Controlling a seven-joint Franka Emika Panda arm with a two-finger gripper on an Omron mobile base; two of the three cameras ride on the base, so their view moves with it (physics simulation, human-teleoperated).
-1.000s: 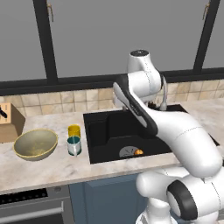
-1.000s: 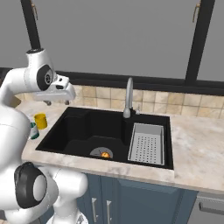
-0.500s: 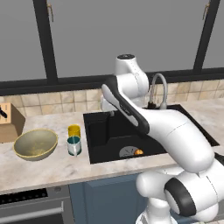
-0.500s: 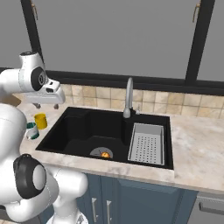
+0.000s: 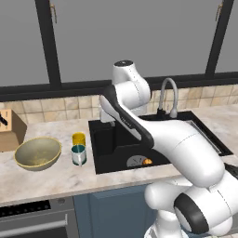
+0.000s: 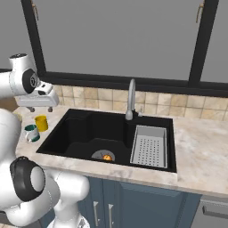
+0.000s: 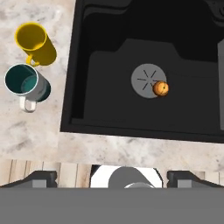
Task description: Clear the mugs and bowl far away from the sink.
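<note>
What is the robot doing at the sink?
The robot's open gripper holds nothing and hangs above the counter's edge by the black sink. A yellow mug and a teal mug stand side by side left of the sink, with the bowl further left. Nothing has been picked up yet.

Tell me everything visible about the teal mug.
The teal mug stands upright and empty on the beige marble counter, just beside the black sink. Its inside is teal, its outer wall white and teal, with a small pale loop handle. The yellow mug stands right next to it; contact can't be told. Nothing grips it.
</note>
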